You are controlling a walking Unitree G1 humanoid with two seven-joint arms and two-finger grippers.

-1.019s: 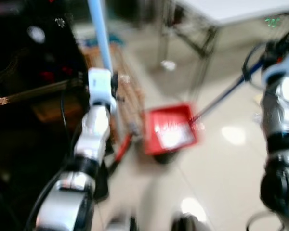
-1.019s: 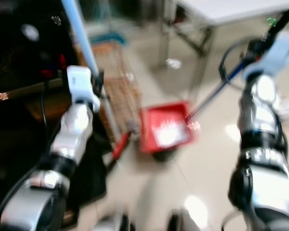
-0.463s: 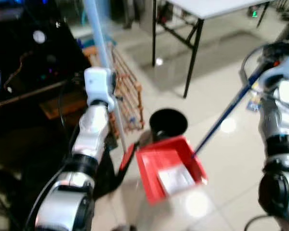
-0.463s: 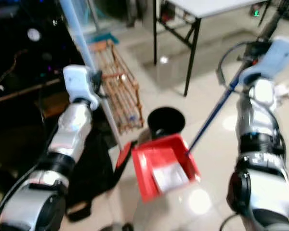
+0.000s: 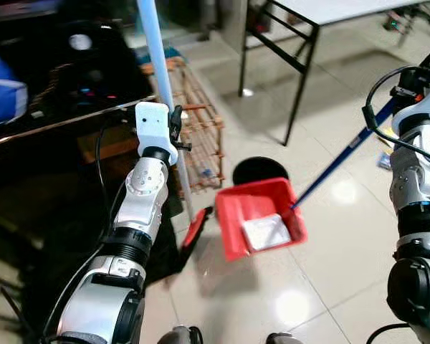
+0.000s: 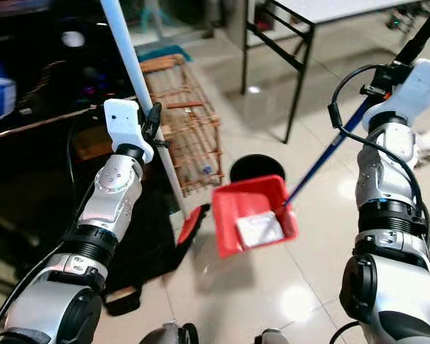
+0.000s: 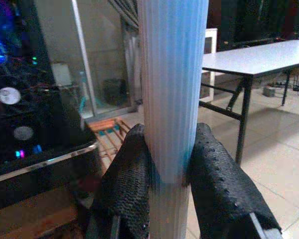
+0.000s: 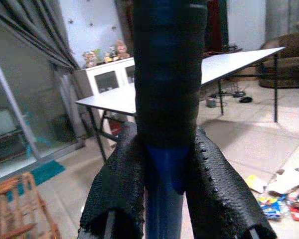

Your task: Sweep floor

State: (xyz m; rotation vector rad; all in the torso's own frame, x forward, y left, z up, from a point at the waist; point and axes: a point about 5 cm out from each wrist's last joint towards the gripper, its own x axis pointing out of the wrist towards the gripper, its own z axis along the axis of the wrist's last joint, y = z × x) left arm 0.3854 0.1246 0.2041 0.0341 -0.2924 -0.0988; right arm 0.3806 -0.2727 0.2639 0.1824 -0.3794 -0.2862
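My left gripper is shut on the pale blue broom handle, which stands nearly upright. The broom's red head rests low by the floor. Shut on the dark blue dustpan handle, my right gripper is raised at the right. The red dustpan hangs tilted just in front of a round black bin, overlapping the bin's near rim. A white piece of paper lies in the pan.
A wooden slatted crate stands behind the broom. A white table with black legs is at the back right. A dark desk with electronics lines the left. Litter lies on the glossy tile floor.
The blurred view has sharpened and shifted as the camera moved. The red dustpan, at first over the black bin, now sits nearer me, overlapping its near rim. Both grippers keep their holds.
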